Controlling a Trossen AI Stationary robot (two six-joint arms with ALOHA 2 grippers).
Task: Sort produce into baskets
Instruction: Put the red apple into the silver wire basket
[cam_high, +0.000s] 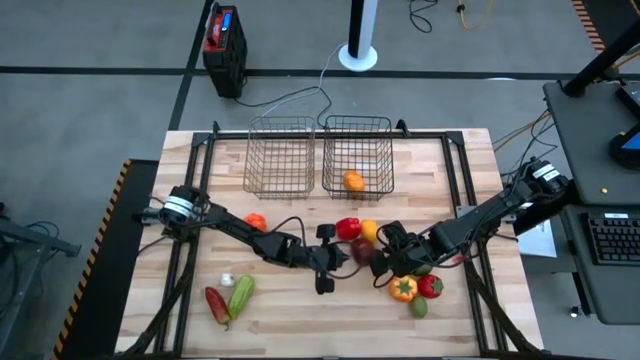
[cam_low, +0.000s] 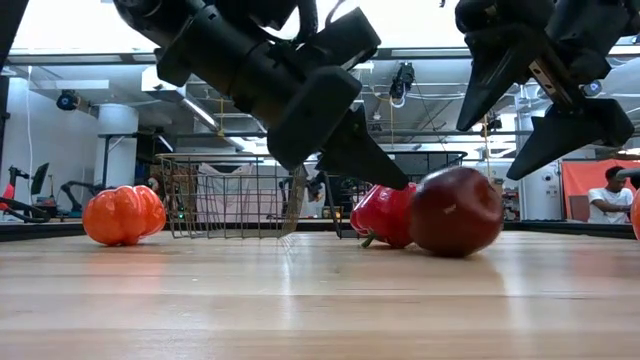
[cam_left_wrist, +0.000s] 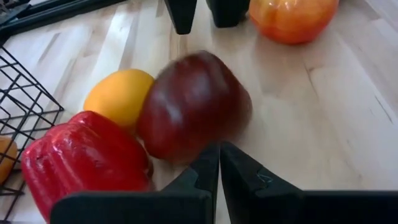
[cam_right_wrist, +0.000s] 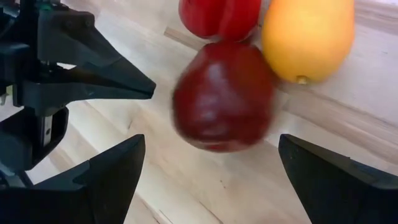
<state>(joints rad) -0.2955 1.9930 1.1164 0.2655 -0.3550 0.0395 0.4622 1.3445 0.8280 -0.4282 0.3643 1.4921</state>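
**Dark red fruit loose on the counter between two end effectors**

Going left to right in the high view: at about 7 o'clock on the counter lie a red pepper, a long green vegetable and, just above them, a white garlic bulb. At 9 o'clock of centre sits an orange-red tomato.

The left end effector is near the centre, its fingers pressed fully together and gripping nothing. Its tips point at a dark red fruit, which rests on the wood just ahead of them; whether they touch it cannot be told.

At 12 o'clock stand two wire baskets side by side: the left basket and the right basket, which holds one orange piece.

Just past centre, a red bell pepper and a yellow-orange fruit lie touching, with the dark red fruit at their 6 o'clock.

The right end effector hangs spread wide, one finger on either side of the dark red fruit, clear of it and holding nothing.

At 4 o'clock lie an orange pepper, a red tomato and a green piece.
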